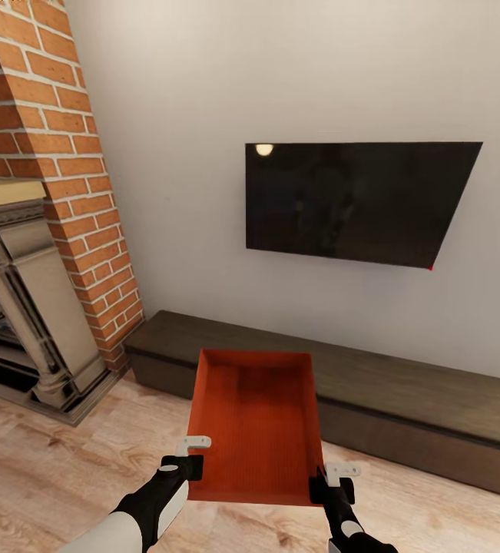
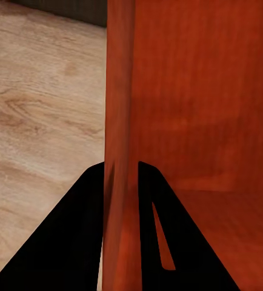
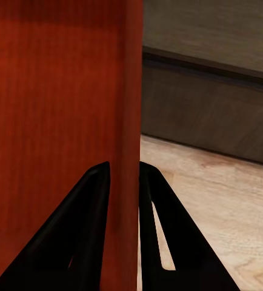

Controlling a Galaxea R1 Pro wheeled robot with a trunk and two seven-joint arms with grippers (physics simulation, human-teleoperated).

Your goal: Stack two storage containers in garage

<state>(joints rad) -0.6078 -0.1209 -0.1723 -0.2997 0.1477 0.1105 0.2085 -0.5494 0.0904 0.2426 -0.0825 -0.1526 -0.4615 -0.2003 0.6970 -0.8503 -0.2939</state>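
Room: the living room, with a pale wall ahead and light wood plank floor underfoot.
Fireplace: red-brick fireplace at far left, running up out of view.
Screen: black wall screen on the wall, right of centre.
Bench: long low dark-brown bench along the wall under the screen, running from left of centre to far right.
Container: one orange-red storage container, open top up, held off the floor in front of the robot, its far end hiding part of the bench's near edge.
Long axis: it runs away from the robot, near to far, so the short near end faces the arms.
Hold: each arm takes one long side wall at its near corner; neither arm is nearer than the other.
Left gripper: jaws nearly closed, pinching the container's left wall, one finger inside, one outside, as the left wrist view shows.
Right gripper: jaws likewise narrow, clamped across the right wall.
Next move, judged: with the grip balanced, the carry toward the garage turns on keeping both sides level.
Second container: not accounted for here.
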